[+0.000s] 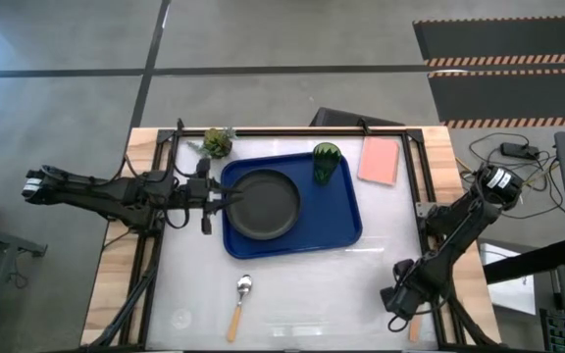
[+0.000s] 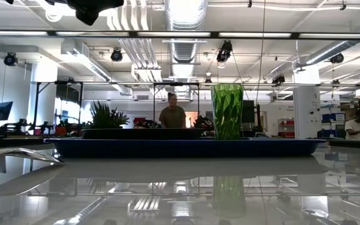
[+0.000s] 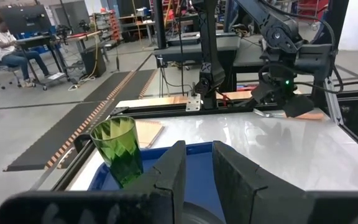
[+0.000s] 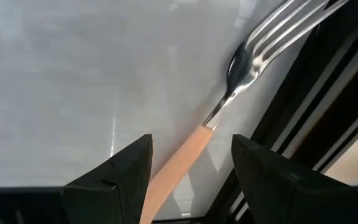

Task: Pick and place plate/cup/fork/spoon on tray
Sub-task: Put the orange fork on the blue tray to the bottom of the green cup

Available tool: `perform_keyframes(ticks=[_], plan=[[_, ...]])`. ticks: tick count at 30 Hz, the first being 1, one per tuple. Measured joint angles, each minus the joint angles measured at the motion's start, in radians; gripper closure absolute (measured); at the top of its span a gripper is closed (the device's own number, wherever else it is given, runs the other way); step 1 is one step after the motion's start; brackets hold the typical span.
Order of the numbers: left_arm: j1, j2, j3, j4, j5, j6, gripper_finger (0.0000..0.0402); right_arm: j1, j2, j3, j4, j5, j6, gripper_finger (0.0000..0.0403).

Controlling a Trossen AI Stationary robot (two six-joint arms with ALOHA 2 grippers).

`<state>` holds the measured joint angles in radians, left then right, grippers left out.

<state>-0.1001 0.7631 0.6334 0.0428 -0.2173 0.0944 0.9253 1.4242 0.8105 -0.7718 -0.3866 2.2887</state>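
The black plate lies flat on the blue tray. The green cup stands upright in the tray's far right corner and also shows in the left wrist view. The spoon lies on the table near its front edge. The fork lies at the table's right edge. My left gripper is held level high above the plate's left rim, its fingers a narrow gap apart. My right gripper is open, pointing down, one finger on either side of the fork's orange handle. My left gripper comes from the table's left and stands over the plate's left rim, which shows low between its fingers. It does not touch the rim. The plate lies flat on the tray.
A small green plant stands off the tray's far left corner. A pink flat rectangle lies at the far right. The black frame rail runs right beside the fork. A person stands in the room behind the table.
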Motion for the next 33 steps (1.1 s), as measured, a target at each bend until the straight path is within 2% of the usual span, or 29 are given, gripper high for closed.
perform_keyframes(ticks=[7,14,22,30,33], plan=[[0.000,-0.003,0.000,-0.001,0.000,0.000,0.0340,0.000,0.000,-0.029,0.004,-0.055,0.000,0.0193],[0.000,-0.027,0.000,-0.001,0.000,0.000,0.0340,0.000,0.015,-0.030,0.017,-0.062,-0.004,0.0193],[0.000,-0.079,-0.002,-0.036,0.000,-0.006,0.0340,-0.003,0.087,-0.031,0.045,-0.076,-0.104,0.0193],[-0.001,-0.083,-0.002,-0.036,0.000,-0.009,0.0340,-0.019,0.077,-0.032,0.067,-0.028,-0.164,0.0211],[-0.001,-0.077,-0.002,-0.036,0.000,-0.009,0.0340,-0.029,0.057,-0.033,0.077,0.043,-0.165,0.0224]])
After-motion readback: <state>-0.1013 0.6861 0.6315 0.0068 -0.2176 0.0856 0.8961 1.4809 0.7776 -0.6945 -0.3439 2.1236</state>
